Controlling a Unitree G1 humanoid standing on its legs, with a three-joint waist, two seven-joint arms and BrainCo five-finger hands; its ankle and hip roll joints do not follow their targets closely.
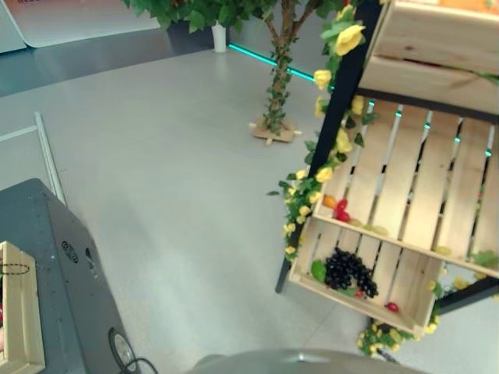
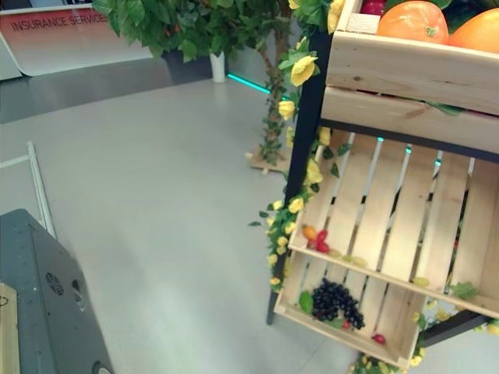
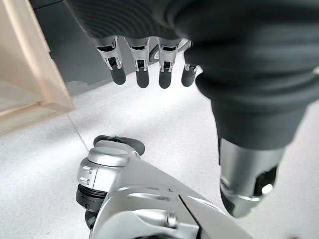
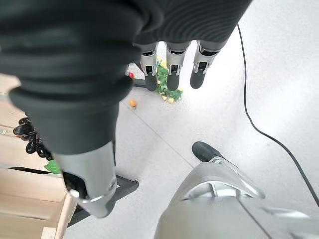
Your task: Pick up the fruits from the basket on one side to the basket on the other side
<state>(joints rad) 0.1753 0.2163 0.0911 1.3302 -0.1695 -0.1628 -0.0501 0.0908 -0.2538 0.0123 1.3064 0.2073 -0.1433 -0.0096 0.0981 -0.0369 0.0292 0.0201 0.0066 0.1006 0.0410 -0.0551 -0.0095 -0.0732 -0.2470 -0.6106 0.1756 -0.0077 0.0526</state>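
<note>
A slatted wooden stand on the right carries fruit crates. Its lowest crate [image 1: 405,292] holds a bunch of black grapes [image 1: 348,271], a green leaf [image 1: 318,270] and a small red fruit [image 1: 391,307]. On the shelf above lie a small orange fruit [image 1: 330,201] and red fruits [image 1: 341,212]. Large oranges [image 2: 412,22] fill the top crate. A second wooden crate [image 1: 19,312] sits at the lower left on a grey cabinet [image 1: 70,265]. My left hand [image 3: 142,74] hangs open over the floor beside that crate's corner [image 3: 35,74]. My right hand [image 4: 172,69] hangs open beside the stand, holding nothing.
A garland of yellow flowers [image 1: 335,117] runs down the stand's black post. An artificial tree [image 1: 277,86] stands on the floor behind. A white rail [image 1: 47,156] lies left. A small orange fruit [image 4: 132,103] lies on the floor near green leaves [image 4: 167,92].
</note>
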